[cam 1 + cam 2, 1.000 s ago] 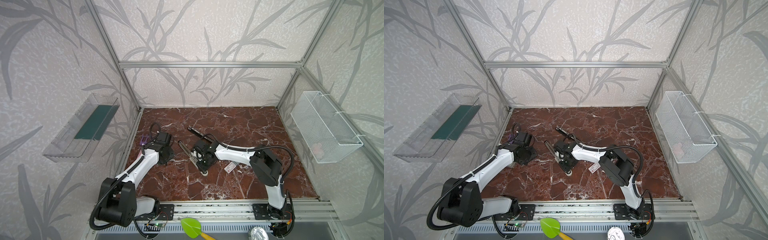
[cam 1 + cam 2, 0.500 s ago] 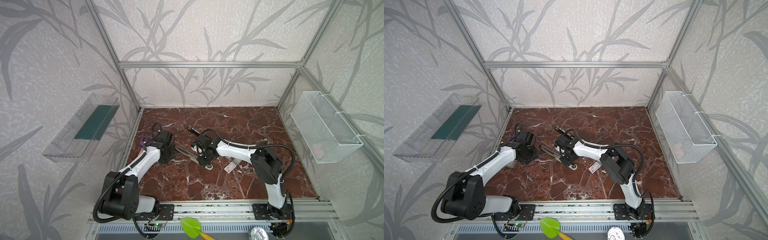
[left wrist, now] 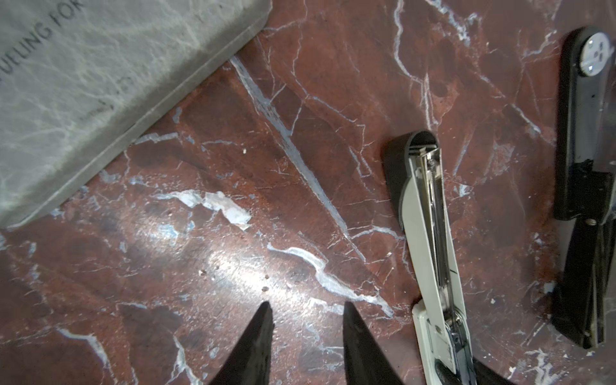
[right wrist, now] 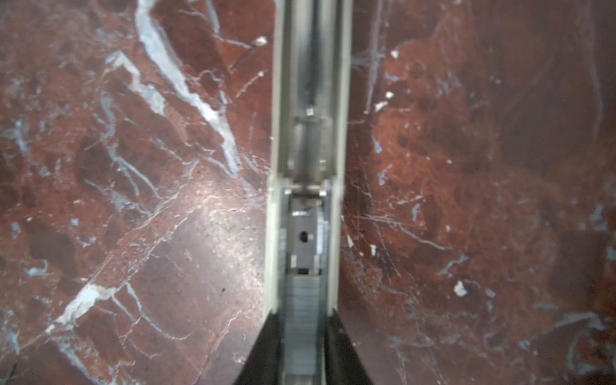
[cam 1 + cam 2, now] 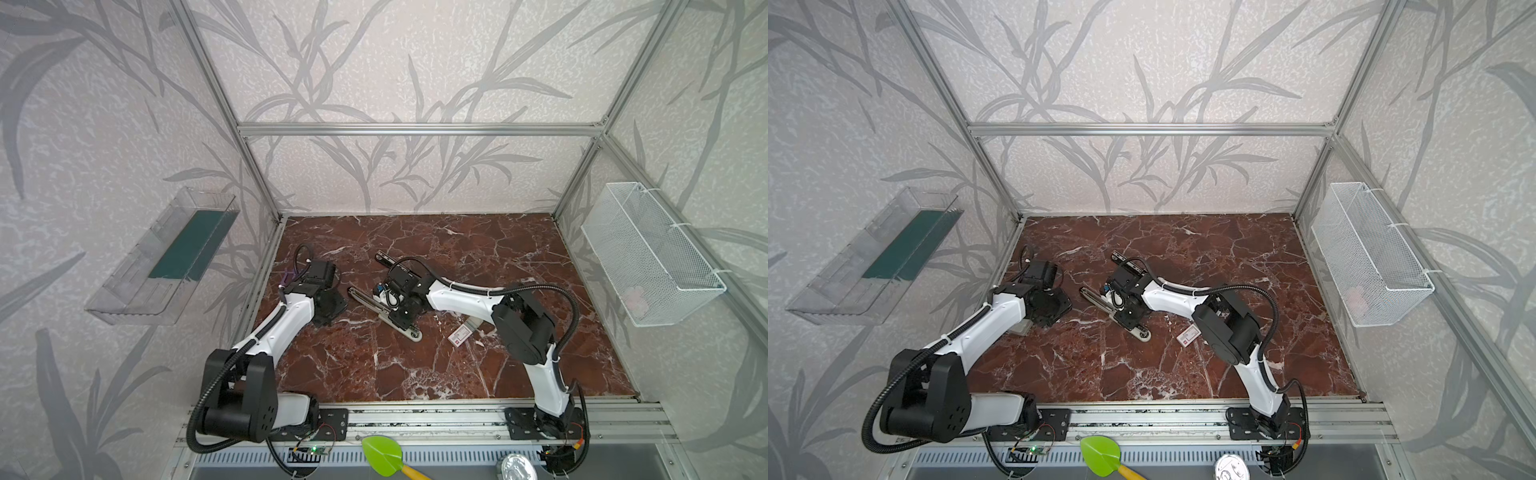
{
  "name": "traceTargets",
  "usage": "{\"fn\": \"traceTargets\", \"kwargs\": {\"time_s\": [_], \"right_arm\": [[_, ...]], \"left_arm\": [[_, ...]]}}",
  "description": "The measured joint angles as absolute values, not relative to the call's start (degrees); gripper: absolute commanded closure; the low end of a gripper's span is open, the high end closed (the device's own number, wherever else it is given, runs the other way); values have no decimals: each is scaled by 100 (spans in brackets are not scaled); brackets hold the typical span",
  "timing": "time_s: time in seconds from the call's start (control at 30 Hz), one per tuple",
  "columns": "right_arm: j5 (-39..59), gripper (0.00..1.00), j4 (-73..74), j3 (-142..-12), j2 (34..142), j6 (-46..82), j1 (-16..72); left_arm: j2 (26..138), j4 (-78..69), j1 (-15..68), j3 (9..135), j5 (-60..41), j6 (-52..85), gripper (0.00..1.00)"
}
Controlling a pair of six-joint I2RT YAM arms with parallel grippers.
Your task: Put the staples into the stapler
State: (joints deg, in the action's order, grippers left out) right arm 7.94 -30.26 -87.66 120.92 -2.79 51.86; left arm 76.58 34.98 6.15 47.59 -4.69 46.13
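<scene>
A white stapler (image 5: 363,297) (image 5: 1094,297) lies opened flat on the marble table, its channel facing up. My right gripper (image 5: 401,318) (image 5: 1129,318) stands over its middle. In the right wrist view the gripper (image 4: 302,315) is shut on the strip of staples (image 4: 303,300) lying in the stapler (image 4: 310,100) channel. The staples box (image 5: 460,334) (image 5: 1187,335), white with a red label, lies right of the stapler, beside the right arm. My left gripper (image 5: 332,309) (image 3: 306,305) is open and empty over bare table, just left of the stapler (image 3: 430,250).
A black stapler (image 5: 384,259) (image 3: 586,200) lies behind the right wrist. A grey flat slab with printed letters (image 3: 83,83) sits under the left arm. A wire basket (image 5: 648,257) hangs on the right wall and a clear tray (image 5: 166,253) on the left wall.
The right gripper turned the white stapler to a flatter angle across the table, then its jaws closed in. The left gripper moved a little away from the stapler's left end.
</scene>
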Motion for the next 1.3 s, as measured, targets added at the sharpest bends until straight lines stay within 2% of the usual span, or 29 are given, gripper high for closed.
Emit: {"fn": "traceTargets", "kwargs": {"time_s": [0.1,0.4,0.5,0.6,0.83,1.1,1.3], "right_arm": [[803,100,-2751,-8552,11990,-322,5186],[805,100,-1619,-7432,11417,-342,5192],[805,100,-1330,-7105,11238,-338,5196],[801,100,-1050,-6882,11139,-329,5207],[805,100,-403,-6316,10857,-281,5253],[832,100,-3,-6014,10704,-158,5271],[799,100,202,-5833,10580,-95,5269]], "left_arm": [[7623,3177,502,4628,-681,4633,62],[7616,1321,89,3682,-1841,5155,56],[7603,381,14,3256,-2169,5463,44],[7544,-790,-34,2674,-2329,5835,39],[7596,-2467,-62,2082,-2508,6305,38],[8777,-4322,-67,2058,-2987,6812,39],[9021,-5137,-71,1811,-3052,7087,39]]}}
